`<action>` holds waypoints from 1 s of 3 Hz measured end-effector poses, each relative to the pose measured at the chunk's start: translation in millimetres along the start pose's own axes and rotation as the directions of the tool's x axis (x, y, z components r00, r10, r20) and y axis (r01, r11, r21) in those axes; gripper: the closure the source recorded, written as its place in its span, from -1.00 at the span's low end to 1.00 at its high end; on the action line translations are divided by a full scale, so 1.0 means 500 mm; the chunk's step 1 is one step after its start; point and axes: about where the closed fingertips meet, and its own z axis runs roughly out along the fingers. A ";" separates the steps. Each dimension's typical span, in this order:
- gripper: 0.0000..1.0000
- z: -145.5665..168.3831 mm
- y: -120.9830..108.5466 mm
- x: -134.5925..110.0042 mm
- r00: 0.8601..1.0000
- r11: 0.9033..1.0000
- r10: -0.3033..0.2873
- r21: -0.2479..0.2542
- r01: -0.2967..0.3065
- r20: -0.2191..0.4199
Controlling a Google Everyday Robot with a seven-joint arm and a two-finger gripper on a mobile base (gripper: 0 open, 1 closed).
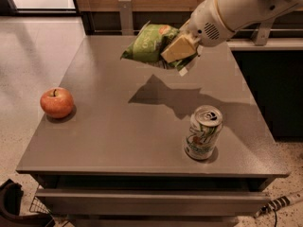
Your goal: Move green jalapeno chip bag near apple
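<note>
Across the grey table, I judge the carry step to be in hand. The white arm reaches in from the rear right. Its gripper is clamped on the green jalapeno chip bag, held aloft over the table's back half. The soda can stands front right. The apple sits near the left edge, well apart from the bag. Next move required: travel left and forward, lower beside the apple, release without nudging it.

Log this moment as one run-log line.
gripper: shut on green jalapeno chip bag, held above table, far side | apple: left edge, far from bag | soda can: upright, front right | placement: not yet done
</note>
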 end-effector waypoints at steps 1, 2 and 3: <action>1.00 0.046 0.059 -0.012 0.999 0.997 0.004 -0.080 -0.001 0.042; 1.00 0.091 0.109 -0.036 0.991 0.985 -0.007 -0.172 0.030 0.134; 1.00 0.155 0.157 -0.079 0.980 0.975 -0.013 -0.214 0.057 0.199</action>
